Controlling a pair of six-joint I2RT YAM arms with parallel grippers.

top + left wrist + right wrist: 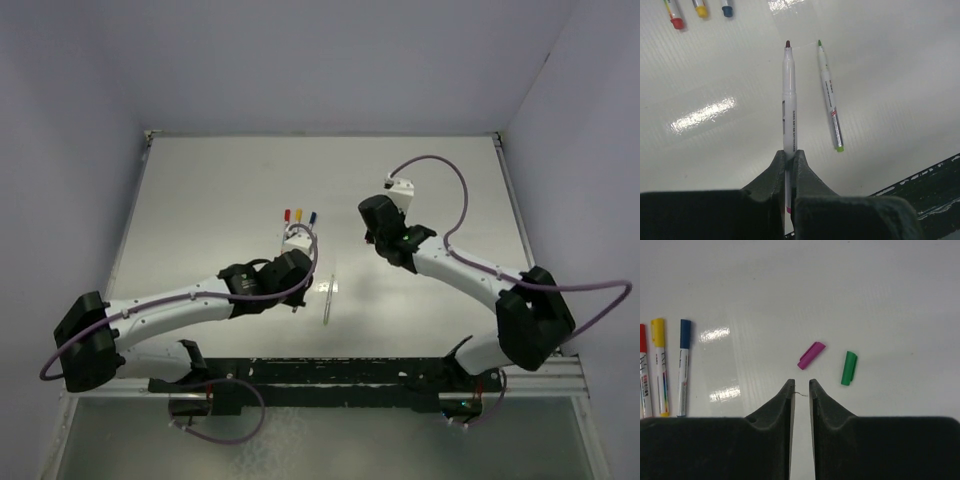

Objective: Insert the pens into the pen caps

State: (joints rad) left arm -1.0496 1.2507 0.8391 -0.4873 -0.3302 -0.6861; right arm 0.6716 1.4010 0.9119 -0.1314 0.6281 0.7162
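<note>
My left gripper (789, 151) is shut on a white pen (789, 100) with a dark tip and a magenta band, holding it above the table; in the top view the left gripper (296, 290) hides this pen. A green-tipped uncapped pen (830, 100) lies just right of it and also shows in the top view (328, 297). My right gripper (800, 382) is empty, its jaws a narrow gap apart. Just beyond it lie the magenta cap (811, 355) and, to its right, the green cap (849, 368). In the top view the right gripper (382, 232) hides both caps.
Three capped pens lie side by side, with a red cap (642, 337), a yellow cap (658, 332) and a blue cap (685, 334); they also show in the top view (299, 214). The black rail (935, 185) runs along the table's near edge.
</note>
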